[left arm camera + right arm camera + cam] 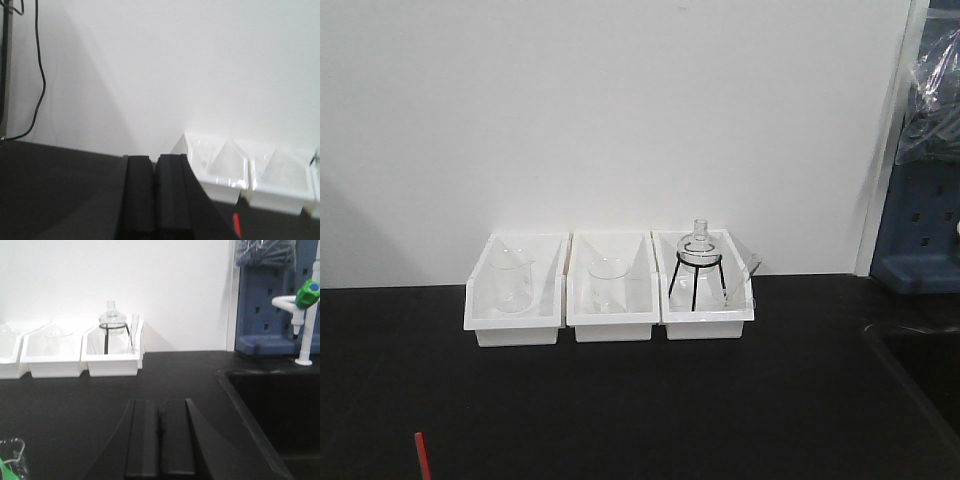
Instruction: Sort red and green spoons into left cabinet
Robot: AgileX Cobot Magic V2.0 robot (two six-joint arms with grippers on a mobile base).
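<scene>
The left tool (155,200), close under its camera, has its two black fingers (140,200) pressed together with nothing between them. The right tool (160,440) is the same, shut together and holding nothing. Part of the red spoon (420,455) shows low at the left of the front view, lying on the black table (640,400), well apart from the three white bins (611,285) at the wall. Only a bit of the green spoon (5,471) shows, in the bottom left corner of the right wrist view, at a clear beaker (15,452); I cannot tell if it is inside or behind. The right bin (708,305) holds a flask (698,250) on a black tripod (694,285).
</scene>
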